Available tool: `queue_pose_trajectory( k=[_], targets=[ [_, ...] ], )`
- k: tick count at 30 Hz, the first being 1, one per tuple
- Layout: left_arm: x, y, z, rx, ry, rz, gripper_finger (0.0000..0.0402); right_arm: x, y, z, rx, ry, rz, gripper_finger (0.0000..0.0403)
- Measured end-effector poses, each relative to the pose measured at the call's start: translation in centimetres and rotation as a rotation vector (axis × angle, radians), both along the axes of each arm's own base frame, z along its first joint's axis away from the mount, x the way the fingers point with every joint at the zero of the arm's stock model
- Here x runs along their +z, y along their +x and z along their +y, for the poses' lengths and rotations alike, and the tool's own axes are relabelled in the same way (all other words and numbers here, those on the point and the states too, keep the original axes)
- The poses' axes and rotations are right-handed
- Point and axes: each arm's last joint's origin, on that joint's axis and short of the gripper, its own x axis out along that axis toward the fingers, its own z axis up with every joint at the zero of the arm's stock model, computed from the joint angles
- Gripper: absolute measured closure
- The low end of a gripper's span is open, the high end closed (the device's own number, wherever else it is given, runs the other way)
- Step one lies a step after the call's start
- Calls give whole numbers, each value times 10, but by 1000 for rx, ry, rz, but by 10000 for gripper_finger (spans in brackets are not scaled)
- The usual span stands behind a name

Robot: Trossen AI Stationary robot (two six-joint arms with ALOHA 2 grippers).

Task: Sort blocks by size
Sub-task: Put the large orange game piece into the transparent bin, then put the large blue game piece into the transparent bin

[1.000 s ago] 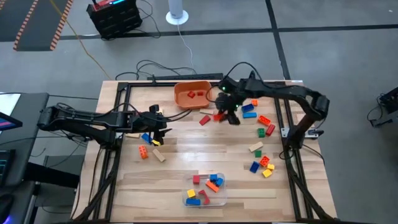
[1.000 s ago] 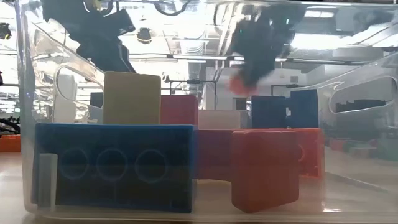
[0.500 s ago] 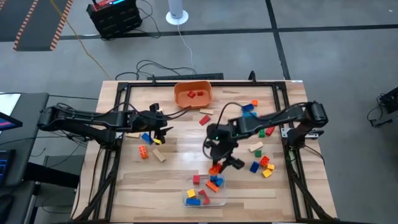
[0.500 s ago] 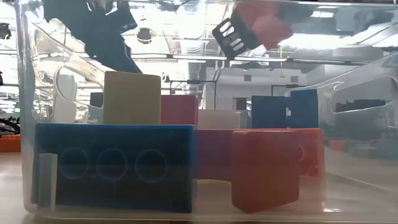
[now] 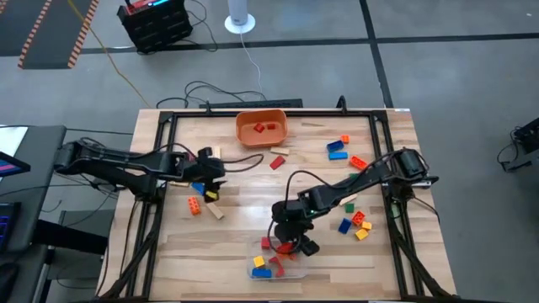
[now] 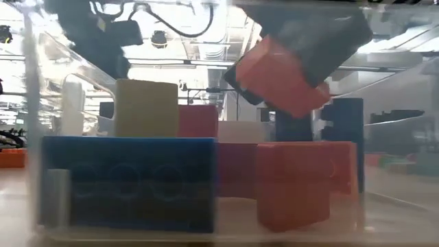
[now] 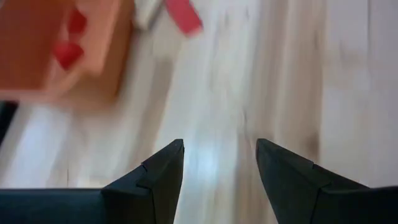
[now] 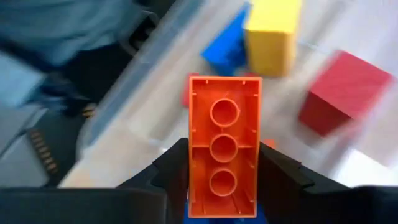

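Now my right gripper [image 5: 290, 245] reaches from the right side across to the near centre, over the clear plastic tub [image 5: 296, 271], fingers clamped on a long orange block [image 8: 224, 146] above the tub's sorted blocks [image 6: 127, 182]. My left gripper [image 7: 217, 163] moves spread apart, holding nothing, at the table's left near the orange bowl [image 5: 262, 127].

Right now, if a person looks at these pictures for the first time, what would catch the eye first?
Most striking is the right gripper, shut on a long orange block, hanging over the clear tub at the table's near edge, where several blocks already lie. Next comes the orange bowl at the far edge, holding small red blocks. The left gripper hangs open over bare wood on the table's left side.
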Motion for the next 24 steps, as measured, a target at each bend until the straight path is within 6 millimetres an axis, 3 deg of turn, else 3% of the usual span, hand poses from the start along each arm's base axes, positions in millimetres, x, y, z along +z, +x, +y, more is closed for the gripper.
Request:
queue_pose_trajectory(
  k=[7, 10, 14, 19, 24],
  targets=[
    [0, -22, -9, 178, -130, 200, 207, 6, -6, 4, -102, -135, -12, 164],
    [-6, -32, -4, 276, -113, 304, 207, 18, -11, 1, -141, -174, -2, 160],
    [-8, -41, 5, 351, -89, 385, 207, 48, -19, 0, -216, -188, -80, 161],
    [-11, -39, 5, 130, -38, 476, 207, 73, -38, 1, -252, -283, -141, 164],
    [-32, -28, 5, -16, 19, 589, 206, 74, -50, -13, -356, -454, -138, 164]
  ],
)
